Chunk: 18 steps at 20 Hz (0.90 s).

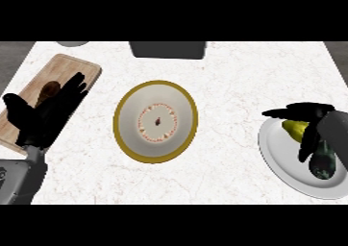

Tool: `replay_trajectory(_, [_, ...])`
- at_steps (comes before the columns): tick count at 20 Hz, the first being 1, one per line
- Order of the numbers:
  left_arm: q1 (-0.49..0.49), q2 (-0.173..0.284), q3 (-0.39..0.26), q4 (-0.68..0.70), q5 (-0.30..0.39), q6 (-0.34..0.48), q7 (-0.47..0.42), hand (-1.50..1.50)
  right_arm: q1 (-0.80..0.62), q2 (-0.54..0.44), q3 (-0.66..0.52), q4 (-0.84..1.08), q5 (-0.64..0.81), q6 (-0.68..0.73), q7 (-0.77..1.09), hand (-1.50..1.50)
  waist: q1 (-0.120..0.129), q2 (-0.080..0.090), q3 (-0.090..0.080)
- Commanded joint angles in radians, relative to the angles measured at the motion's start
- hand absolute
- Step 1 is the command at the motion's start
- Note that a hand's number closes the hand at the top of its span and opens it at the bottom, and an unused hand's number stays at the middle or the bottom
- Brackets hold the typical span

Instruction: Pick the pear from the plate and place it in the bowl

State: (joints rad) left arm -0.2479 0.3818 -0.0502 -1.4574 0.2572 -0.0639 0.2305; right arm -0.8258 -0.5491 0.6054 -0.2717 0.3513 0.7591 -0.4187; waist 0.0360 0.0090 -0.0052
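A yellow-green pear [294,129] lies on the white plate [279,158] at the right, with a dark green fruit beside it showing below my fingers. My right hand [312,115] hangs right over the pear, fingers spread to the left and thumb drooping across it, not closed round it. Much of the pear is hidden by this hand. In the middle of the counter stands the gold-rimmed bowl [129,102], with nothing in it. My left hand [43,113] rests open at the left, fingers up, above the cutting board.
A wooden cutting board [81,65] at the left carries a small brown object [50,89]. A dark grey box [167,49] and a grey round thing [72,43] sit along the back edge. White marbled counter lies between bowl and plate.
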Motion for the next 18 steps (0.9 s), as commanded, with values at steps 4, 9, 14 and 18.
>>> replay_trajectory(4, [-0.018,0.012,0.031,0.011,0.017,-0.019,0.018,0.00,0.033,0.046,-0.006,0.024,0.004,0.000,-0.177,1.50,0.003,0.008,0.009])
replay_trajectory(9, [0.050,-0.021,-0.010,-0.033,-0.021,-0.009,-0.010,0.00,0.027,0.016,-0.015,0.060,0.010,-0.009,-0.215,1.50,0.007,0.004,0.008])
replay_trajectory(14, [-0.020,-0.024,0.011,0.020,-0.032,0.006,0.005,0.00,0.026,0.026,-0.011,0.070,0.023,-0.040,-0.263,1.50,-0.003,0.007,0.008])
replay_trajectory(18, [-0.011,-0.004,0.038,0.028,-0.011,-0.030,-0.007,0.00,0.000,0.025,-0.035,0.080,0.007,-0.031,-0.281,1.50,-0.003,0.004,0.007])
